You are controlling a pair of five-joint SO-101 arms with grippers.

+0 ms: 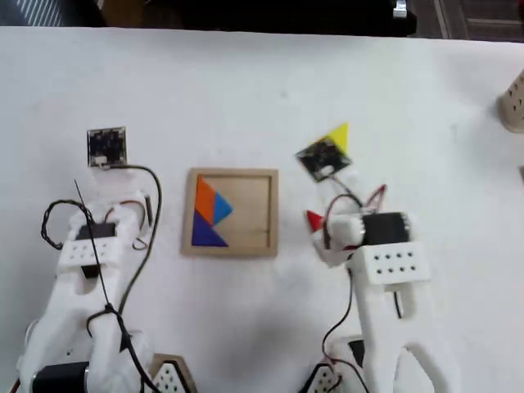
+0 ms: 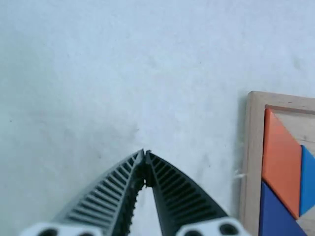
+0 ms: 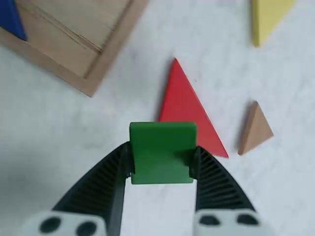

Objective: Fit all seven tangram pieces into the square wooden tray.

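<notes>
White desk [image 1: 246, 90], bare apart from the puzzle, the two arms and a couple of things at its right edge. At its middle, between the arms, the square wooden tray [image 1: 232, 173]. Seated in the half nearer the left arm: an orange piece [image 1: 205, 199], a light blue piece [image 1: 223, 210] touching it, and a dark blue triangle [image 1: 206, 236] below them. Other half of the tray bare wood.

Three of seven placed, by this count; four left to fit. Fourth in hand: green square [image 3: 162, 152], clamped flat between the fingers of the right claw [image 3: 162, 150], outside the tray and just beside it. Waiting on the desk near that claw: red triangle [image 3: 189, 110], small wooden-coloured triangle [image 3: 255, 129], and yellow triangle [image 3: 268, 17] farther out.

Left claw [image 2: 145, 160] closed on nothing, tips together, over bare desk beside the tray's outer rim.
</notes>
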